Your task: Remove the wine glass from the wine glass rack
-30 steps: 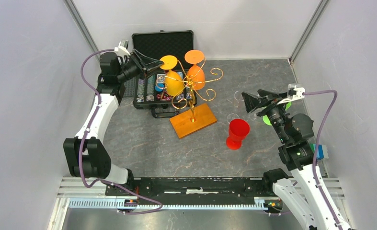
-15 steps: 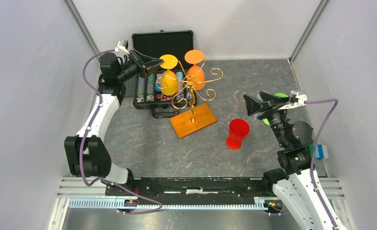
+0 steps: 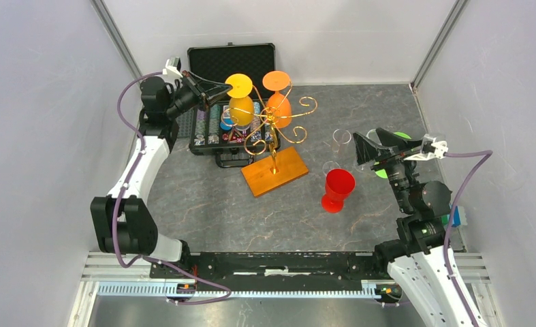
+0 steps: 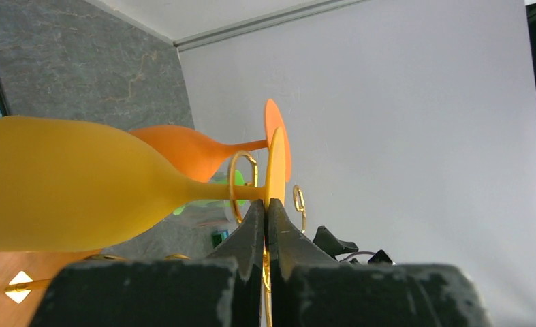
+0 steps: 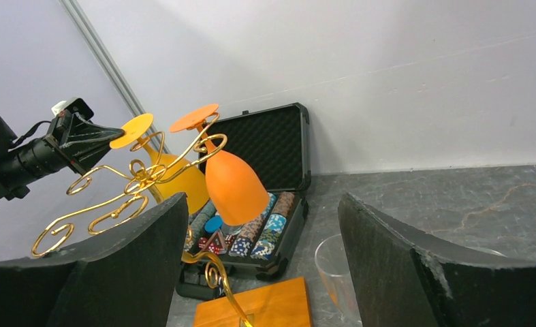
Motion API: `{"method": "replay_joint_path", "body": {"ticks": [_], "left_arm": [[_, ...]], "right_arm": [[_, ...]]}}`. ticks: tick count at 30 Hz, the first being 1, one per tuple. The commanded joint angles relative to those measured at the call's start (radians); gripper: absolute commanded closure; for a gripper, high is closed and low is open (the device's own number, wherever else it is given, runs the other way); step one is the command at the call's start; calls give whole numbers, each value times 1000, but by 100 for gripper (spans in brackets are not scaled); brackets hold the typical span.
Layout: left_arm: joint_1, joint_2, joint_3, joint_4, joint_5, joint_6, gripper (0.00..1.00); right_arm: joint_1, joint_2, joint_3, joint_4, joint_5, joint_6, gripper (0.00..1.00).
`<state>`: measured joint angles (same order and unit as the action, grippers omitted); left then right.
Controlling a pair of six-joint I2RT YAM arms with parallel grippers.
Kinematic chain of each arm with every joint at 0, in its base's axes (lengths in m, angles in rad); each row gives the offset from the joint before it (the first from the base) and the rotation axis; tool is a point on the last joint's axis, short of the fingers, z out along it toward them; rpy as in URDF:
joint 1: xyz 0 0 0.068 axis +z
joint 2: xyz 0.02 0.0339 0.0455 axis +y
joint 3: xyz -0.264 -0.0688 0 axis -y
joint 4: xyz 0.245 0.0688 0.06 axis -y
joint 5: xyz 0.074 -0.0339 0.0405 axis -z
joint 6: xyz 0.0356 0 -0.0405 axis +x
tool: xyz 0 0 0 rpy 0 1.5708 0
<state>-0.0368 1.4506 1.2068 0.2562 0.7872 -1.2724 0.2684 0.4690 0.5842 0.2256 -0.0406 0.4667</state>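
The golden wire rack [image 3: 278, 129] stands on its orange-brown wooden base [image 3: 275, 172] mid-table. A yellow wine glass [image 3: 241, 109] and an orange wine glass [image 3: 278, 105] hang upside down from its curled arms. My left gripper [image 3: 214, 88] is shut on the rim of the yellow glass's foot; in the left wrist view the jaws [image 4: 266, 204] pinch the foot disc, with the stem still inside a wire loop. My right gripper [image 3: 364, 146] is open and empty, to the right of the rack and apart from it. It faces the rack [image 5: 135, 180] and the orange glass [image 5: 232, 180].
An open black case of chips [image 3: 231, 68] lies behind the rack. A red cup [image 3: 338, 187] stands right of the base. Clear glasses [image 3: 341, 139] stand near my right gripper, with a green disc [image 3: 401, 136] and a blue object [image 3: 459, 216] at the far right.
The yellow glass has shifted slightly back and left with my left gripper. My right arm has barely moved, still to the right, away from the rack.
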Motion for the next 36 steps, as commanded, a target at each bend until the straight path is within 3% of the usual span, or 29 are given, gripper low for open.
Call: {"method": "replay_joint_path", "body": {"ticks": [1, 17, 27, 33, 36], "left_arm": [[-6, -89, 15, 63, -23, -39, 98], [-79, 12, 114, 95, -20, 28, 98], [-86, -11, 72, 74, 6, 21, 98], [-80, -109, 63, -135, -8, 154, 98], [-66, -156, 84, -291, -62, 261, 98]], "right_arm": [[3, -20, -6, 45, 28, -12, 15], [3, -45, -2, 38, 34, -26, 15], [3, -41, 5, 33, 56, -32, 15], [2, -34, 32, -16, 44, -24, 2], [3, -33, 34, -26, 43, -22, 2]]}}
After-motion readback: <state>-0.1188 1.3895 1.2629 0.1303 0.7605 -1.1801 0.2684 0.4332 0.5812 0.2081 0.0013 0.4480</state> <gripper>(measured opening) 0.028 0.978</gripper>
